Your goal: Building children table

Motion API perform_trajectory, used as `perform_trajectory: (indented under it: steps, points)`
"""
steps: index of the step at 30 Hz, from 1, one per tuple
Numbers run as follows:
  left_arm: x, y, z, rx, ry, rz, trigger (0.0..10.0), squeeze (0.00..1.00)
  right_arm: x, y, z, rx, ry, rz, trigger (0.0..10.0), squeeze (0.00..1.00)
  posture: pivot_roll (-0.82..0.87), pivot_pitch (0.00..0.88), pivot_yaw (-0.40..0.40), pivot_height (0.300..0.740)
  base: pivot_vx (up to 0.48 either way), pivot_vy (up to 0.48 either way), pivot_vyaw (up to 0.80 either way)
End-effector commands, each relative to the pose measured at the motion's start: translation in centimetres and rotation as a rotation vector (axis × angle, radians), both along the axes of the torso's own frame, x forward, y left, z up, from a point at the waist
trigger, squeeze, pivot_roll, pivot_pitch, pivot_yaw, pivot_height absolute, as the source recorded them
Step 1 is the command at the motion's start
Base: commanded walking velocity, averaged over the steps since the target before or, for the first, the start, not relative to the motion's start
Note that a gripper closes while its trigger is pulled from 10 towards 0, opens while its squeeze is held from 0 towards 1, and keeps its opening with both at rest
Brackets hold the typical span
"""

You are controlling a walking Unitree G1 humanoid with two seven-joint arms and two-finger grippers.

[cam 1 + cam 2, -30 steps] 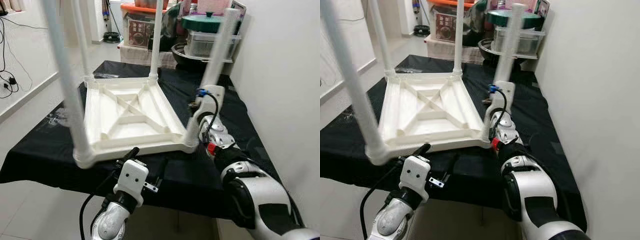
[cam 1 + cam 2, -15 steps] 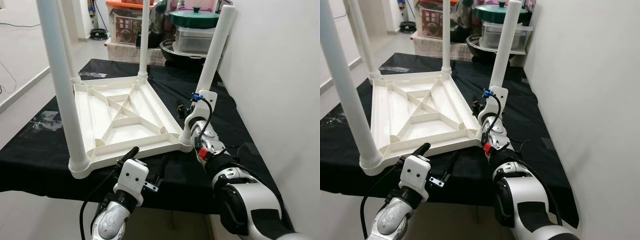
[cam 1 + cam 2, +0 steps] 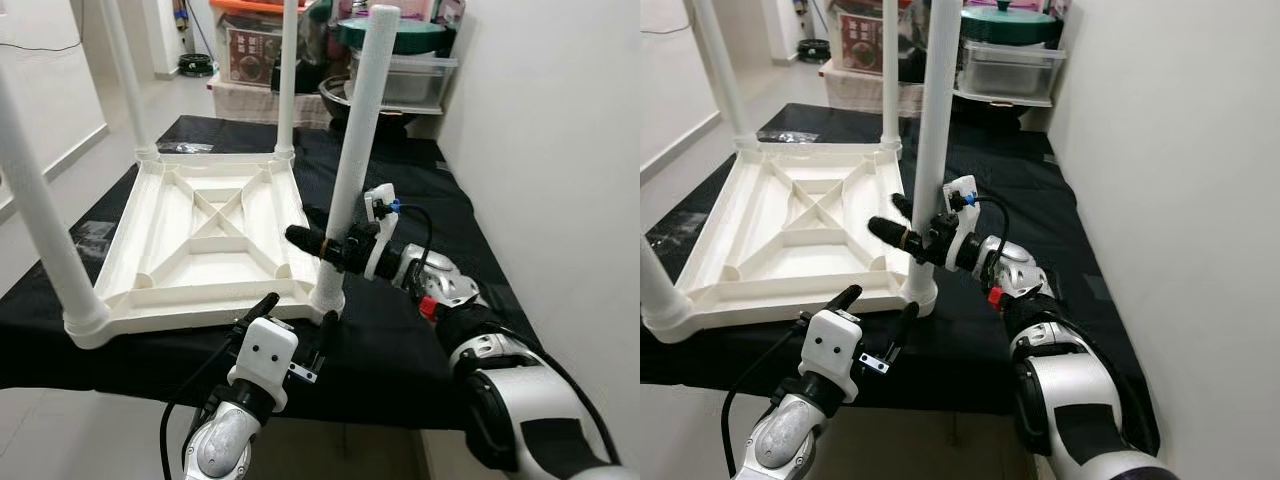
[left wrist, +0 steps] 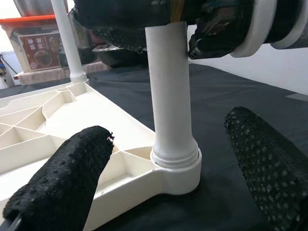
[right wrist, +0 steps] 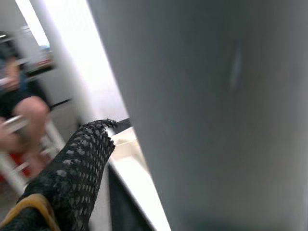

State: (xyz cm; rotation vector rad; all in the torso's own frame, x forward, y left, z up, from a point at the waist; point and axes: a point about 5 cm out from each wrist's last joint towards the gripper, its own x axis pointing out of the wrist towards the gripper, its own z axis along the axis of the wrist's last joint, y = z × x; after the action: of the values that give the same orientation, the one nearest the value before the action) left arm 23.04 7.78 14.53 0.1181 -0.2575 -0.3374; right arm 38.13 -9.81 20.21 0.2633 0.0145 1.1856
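A white plastic children's table [image 3: 205, 240] lies upside down on a larger table covered with a black cloth [image 3: 420, 330]. Its underside is a shallow square tray stiffened by raised ribs that cross in an X. Smooth round legs stand up from its corners, each seated in a ringed socket.

The near right leg [image 3: 350, 160], a plain matte tube, rises straight from its collar at the tabletop's corner. The right gripper [image 3: 318, 240] reaches in from the right and pinches this leg partway up, one black finger showing on the near side and the other hidden against the tube. In the right wrist view one knobbly, mesh-textured finger [image 5: 79, 168] lies alongside the pale leg.

The left gripper [image 3: 296, 318] hovers at the cloth's front edge, just before that same corner. Its two stubby, dimpled fingers [image 4: 62, 178] are spread apart with the leg's base between them, touching nothing.

Behind the cloth-covered table stand clear plastic storage boxes [image 3: 405, 80], one with a dark green lid [image 3: 1012, 18], and a box with an orange lid [image 3: 258, 14]. A plain white wall [image 3: 560, 150] runs along the right.
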Motion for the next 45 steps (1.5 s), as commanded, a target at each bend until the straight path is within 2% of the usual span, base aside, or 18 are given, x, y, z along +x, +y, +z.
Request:
perform_trajectory:
  steps: [1,6,7,11,14,17,21,25,26,28,34,35,36,37,38,39,40,45]
  points:
    - [-0.1,-0.2,-0.4,0.008,0.017,-0.002,10.0,0.00,-0.4,0.5,0.1,-0.028,-0.025,0.080,10.0,0.00,0.09,0.027,-0.128,0.740,0.000,0.000,0.00]
    - [-0.2,-0.2,-0.5,0.008,0.019,-0.005,10.0,0.00,-1.4,1.9,0.1,-0.047,-0.027,0.272,10.0,0.00,0.09,0.017,-0.127,0.740,0.000,0.000,0.00]
    - [-0.2,-0.2,-0.5,0.009,0.019,-0.005,10.0,0.00,-1.5,2.3,0.1,-0.039,-0.017,0.289,0.0,0.00,0.09,0.013,-0.131,0.740,0.000,0.000,0.00]
    - [-0.2,-0.2,-0.5,0.011,0.020,-0.003,10.0,0.00,-1.2,2.8,0.1,-0.056,-0.038,0.237,0.0,0.00,0.09,0.012,-0.129,0.740,0.000,0.000,0.00]
    - [-0.2,-0.3,-0.6,0.013,0.021,-0.004,10.0,0.00,-0.6,2.8,-0.1,-0.084,-0.060,0.111,0.0,0.00,0.09,0.008,-0.128,0.740,0.000,0.000,0.00]
    - [-0.3,-0.2,-0.6,0.012,0.022,-0.004,10.0,0.00,1.0,1.9,0.0,-0.110,-0.030,-0.195,0.0,0.00,0.09,0.004,-0.127,0.740,0.000,0.000,0.00]
    - [-0.3,-0.2,-0.6,0.013,0.023,-0.005,10.0,0.00,1.8,1.1,0.0,-0.135,-0.009,-0.368,0.0,0.00,0.09,0.006,-0.125,0.740,0.000,0.000,0.00]
    - [-0.2,-0.2,-0.5,0.012,0.023,-0.004,10.0,0.00,3.3,-2.1,-0.2,-0.156,0.085,-0.917,0.0,0.00,0.08,0.015,-0.122,0.740,0.000,0.000,0.00]
    - [-0.2,-0.2,-0.5,0.012,0.023,-0.004,10.0,0.00,3.3,-2.1,-0.2,-0.156,0.085,-0.917,0.0,0.00,0.08,0.015,-0.122,0.740,0.000,0.000,0.00]
    - [-0.2,-0.2,-0.5,0.015,0.022,-0.007,10.0,0.00,3.3,-4.8,-1.4,-0.224,0.171,-1.246,0.0,0.00,0.08,0.016,-0.122,0.740,0.000,0.000,0.00]
    - [-0.1,-0.2,-0.4,0.015,0.020,-0.006,10.0,0.00,2.9,-5.3,-2.1,-0.215,0.231,-1.429,0.0,0.00,0.08,0.019,-0.123,0.740,0.000,0.000,0.00]
    - [-0.1,-0.3,-0.4,0.016,0.020,-0.006,10.0,0.00,2.9,-4.8,-2.1,-0.203,0.228,-1.412,7.8,0.00,0.08,0.019,-0.123,0.740,0.000,0.000,0.00]
    - [-0.1,-0.3,-0.4,0.016,0.020,-0.006,10.0,0.00,2.9,-4.8,-2.1,-0.203,0.228,-1.412,7.8,0.00,0.08,0.019,-0.123,0.740,0.000,0.000,0.00]
    - [-0.1,-0.2,-0.4,0.016,0.021,-0.006,10.0,0.00,2.9,-4.0,-1.8,-0.185,0.202,-1.382,10.0,0.00,0.08,0.024,-0.120,0.740,0.000,0.000,0.00]
    - [-0.1,-0.2,-0.4,0.016,0.021,-0.006,10.0,0.00,2.9,-4.0,-1.8,-0.185,0.202,-1.382,10.0,0.00,0.08,0.024,-0.120,0.740,0.000,0.000,0.00]
    - [-0.1,-0.3,-0.4,0.015,0.021,-0.006,10.0,0.00,3.0,-2.0,-1.1,-0.120,0.141,-1.237,10.0,0.00,0.08,0.024,-0.120,0.740,0.000,0.000,0.00]
    - [0.0,-0.2,-0.4,0.015,0.022,-0.006,10.0,0.00,3.0,-1.3,-0.6,-0.098,0.086,-1.182,10.0,1.00,0.08,0.025,-0.122,0.740,0.000,0.000,0.00]
    - [0.0,-0.3,-0.4,0.015,0.023,-0.007,10.0,0.00,2.8,-0.4,-0.6,-0.045,0.032,-1.040,10.0,1.00,0.08,0.025,-0.125,0.740,0.000,0.000,0.00]
